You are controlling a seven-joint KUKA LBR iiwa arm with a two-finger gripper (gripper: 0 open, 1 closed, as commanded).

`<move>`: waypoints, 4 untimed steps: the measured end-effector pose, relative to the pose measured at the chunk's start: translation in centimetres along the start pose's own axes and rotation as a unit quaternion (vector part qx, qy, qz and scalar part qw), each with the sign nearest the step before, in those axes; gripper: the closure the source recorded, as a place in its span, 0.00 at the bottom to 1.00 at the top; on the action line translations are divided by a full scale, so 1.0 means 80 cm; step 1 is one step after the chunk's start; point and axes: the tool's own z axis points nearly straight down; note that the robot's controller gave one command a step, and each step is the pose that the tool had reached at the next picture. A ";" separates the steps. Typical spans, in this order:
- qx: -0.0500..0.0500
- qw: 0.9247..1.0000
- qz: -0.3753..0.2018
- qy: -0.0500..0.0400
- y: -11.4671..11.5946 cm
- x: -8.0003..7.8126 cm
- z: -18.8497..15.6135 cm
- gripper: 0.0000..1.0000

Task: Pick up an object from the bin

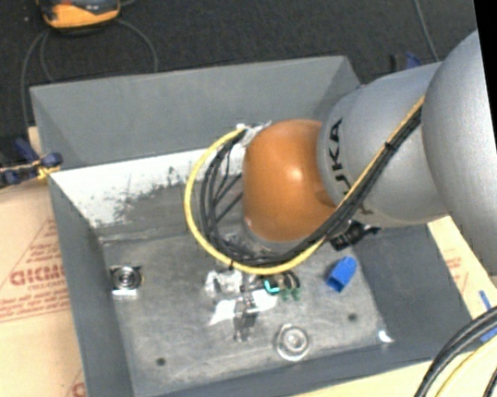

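Three things flank the pincer (240,304), whose grip cannot be told: ring (292,341) nearest, just below in view; blue block (340,274) rightward; nut (126,279) well apart.

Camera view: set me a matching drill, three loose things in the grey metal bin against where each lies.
Things:
1 small blue plastic block
2 round silver metal ring
3 shiny silver metal nut

Places:
A left floor of the grey metal bin
B picture-right of the gripper
C by the wall at the picture's bottom

Pairs: 1-B; 2-C; 3-A
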 end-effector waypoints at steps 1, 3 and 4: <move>-0.001 1.000 -0.007 -0.010 -0.034 -0.004 0.058 0.00; -0.003 0.998 0.069 -0.012 -0.081 0.006 0.073 0.00; -0.002 0.998 0.067 -0.007 -0.078 0.002 0.070 0.00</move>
